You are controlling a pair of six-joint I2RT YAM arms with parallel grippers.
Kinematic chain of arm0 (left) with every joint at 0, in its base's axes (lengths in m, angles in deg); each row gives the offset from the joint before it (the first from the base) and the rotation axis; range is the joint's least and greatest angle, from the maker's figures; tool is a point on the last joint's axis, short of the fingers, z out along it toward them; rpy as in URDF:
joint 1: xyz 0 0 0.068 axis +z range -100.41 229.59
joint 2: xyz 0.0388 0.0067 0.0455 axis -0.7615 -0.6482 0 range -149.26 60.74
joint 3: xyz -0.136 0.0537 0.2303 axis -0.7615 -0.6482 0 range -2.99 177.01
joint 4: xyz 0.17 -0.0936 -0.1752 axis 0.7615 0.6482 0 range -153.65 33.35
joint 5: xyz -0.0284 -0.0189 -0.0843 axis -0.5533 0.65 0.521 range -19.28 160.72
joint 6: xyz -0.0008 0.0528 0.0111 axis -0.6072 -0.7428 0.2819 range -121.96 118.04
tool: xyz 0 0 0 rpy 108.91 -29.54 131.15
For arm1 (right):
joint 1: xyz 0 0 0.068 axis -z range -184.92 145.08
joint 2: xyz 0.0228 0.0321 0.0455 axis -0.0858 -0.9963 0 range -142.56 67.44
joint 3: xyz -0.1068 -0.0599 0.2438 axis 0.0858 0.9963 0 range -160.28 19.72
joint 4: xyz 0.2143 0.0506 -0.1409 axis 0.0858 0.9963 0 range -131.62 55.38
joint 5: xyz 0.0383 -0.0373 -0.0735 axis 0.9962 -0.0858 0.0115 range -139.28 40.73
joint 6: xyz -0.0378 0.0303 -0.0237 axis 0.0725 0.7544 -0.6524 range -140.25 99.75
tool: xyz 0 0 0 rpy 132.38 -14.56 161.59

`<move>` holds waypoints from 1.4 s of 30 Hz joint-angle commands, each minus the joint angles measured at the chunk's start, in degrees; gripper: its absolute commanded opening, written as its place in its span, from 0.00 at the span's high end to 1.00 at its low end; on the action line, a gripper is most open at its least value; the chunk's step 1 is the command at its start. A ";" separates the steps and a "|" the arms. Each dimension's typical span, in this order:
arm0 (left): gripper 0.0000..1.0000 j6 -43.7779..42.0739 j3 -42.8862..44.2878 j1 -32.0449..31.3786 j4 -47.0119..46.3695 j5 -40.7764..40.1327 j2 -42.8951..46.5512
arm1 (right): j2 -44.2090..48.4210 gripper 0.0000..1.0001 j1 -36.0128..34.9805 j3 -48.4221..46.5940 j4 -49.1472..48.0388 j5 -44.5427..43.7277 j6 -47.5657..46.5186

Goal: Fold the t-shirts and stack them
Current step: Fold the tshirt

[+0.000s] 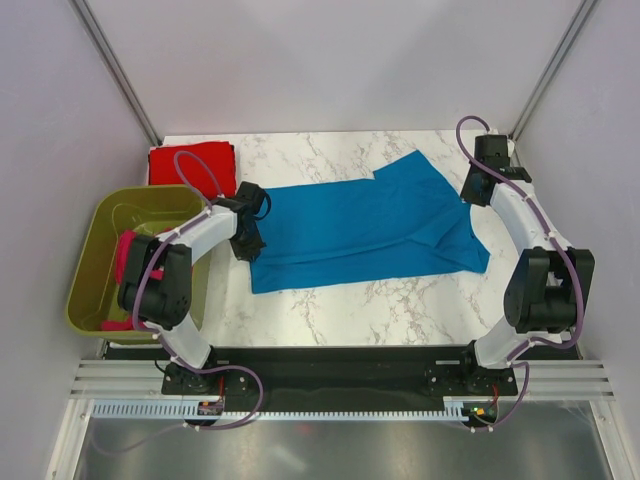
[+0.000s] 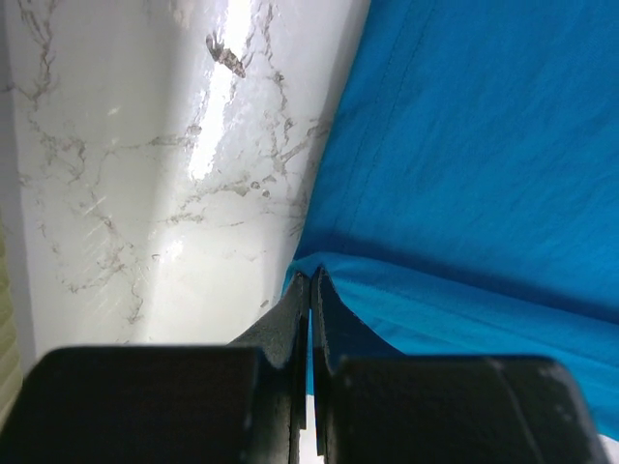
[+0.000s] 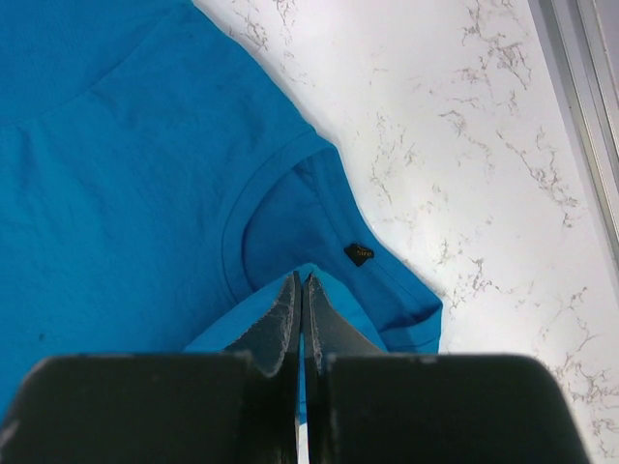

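Note:
A bright blue t-shirt [image 1: 370,225] lies spread across the middle of the marble table. My left gripper [image 1: 248,247] is at its left edge. In the left wrist view this gripper [image 2: 310,280] is shut on a pinched fold of the blue cloth [image 2: 464,145]. My right gripper [image 1: 470,192] is at the shirt's right end. In the right wrist view it [image 3: 301,278] is shut on a raised fold of blue cloth [image 3: 116,174] just by the collar and its black label [image 3: 359,254]. A folded red t-shirt [image 1: 192,165] lies at the back left. A magenta-pink t-shirt [image 1: 127,255] is in the tub.
An olive-green plastic tub [image 1: 85,290] stands off the table's left side, beside the left arm. Grey walls and metal posts close in the back and sides. Bare marble [image 1: 350,310] lies between the blue shirt and the arm bases.

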 commanded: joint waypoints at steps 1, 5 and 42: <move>0.98 -1.35 2.96 0.36 0.45 -2.51 -0.96 | -0.99 1.00 -0.37 -1.81 -2.18 -0.63 -0.49; 0.85 -1.35 4.27 0.36 1.24 -2.25 -2.63 | -2.04 0.97 -0.55 -2.15 -3.23 0.25 -0.75; 0.76 -1.97 7.62 -2.72 3.61 -2.52 -10.45 | -14.96 0.98 -5.30 -10.68 -4.73 -1.08 -7.96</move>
